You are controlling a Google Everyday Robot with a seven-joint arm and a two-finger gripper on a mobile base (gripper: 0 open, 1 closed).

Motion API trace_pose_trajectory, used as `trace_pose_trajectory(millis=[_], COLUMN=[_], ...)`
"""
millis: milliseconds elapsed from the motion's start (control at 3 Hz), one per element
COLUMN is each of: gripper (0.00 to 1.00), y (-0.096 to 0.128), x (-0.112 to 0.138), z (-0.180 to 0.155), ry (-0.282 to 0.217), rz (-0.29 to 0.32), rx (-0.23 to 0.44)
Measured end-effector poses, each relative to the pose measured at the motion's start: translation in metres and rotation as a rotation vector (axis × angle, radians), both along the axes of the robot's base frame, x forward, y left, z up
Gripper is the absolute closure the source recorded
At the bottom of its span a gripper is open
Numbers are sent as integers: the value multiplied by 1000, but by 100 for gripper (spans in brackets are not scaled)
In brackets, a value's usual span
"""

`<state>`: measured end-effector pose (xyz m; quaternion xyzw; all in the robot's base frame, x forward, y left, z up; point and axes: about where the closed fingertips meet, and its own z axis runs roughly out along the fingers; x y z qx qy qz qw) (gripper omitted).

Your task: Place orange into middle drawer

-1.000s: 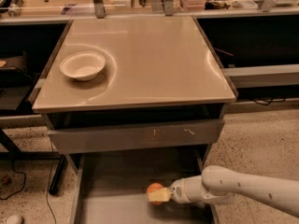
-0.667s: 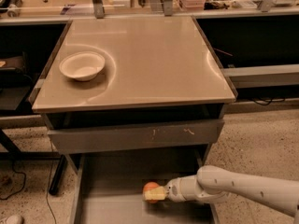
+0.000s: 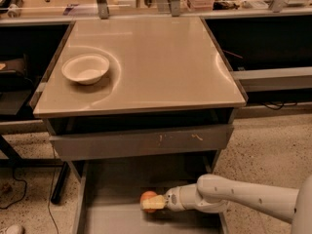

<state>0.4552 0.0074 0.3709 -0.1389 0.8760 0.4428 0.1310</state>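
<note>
The orange (image 3: 146, 197) is a small round fruit low in the camera view, just above the grey floor of the open middle drawer (image 3: 117, 184). My gripper (image 3: 152, 202) reaches in from the right on a white arm and is shut on the orange, its pale fingers (image 3: 156, 202) covering the fruit's right side. I cannot tell whether the orange touches the drawer floor.
A white bowl (image 3: 86, 68) sits at the left of the beige tabletop (image 3: 161, 62). A drawer with a pale-scratched grey front (image 3: 141, 143) is just above the open one. Speckled floor lies to the right, and a dark table leg (image 3: 58, 184) stands at the left.
My gripper has moved left with the orange, further over the middle drawer's floor. The bowl and table have not moved.
</note>
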Motion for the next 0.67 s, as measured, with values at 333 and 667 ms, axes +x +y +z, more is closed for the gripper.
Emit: trace_pose_trajectory(millis=[333, 667], gripper=[100, 82], y=[5, 6], x=[0, 0], z=[-4, -4], ry=[11, 12], rz=[0, 0], rx=[26, 27])
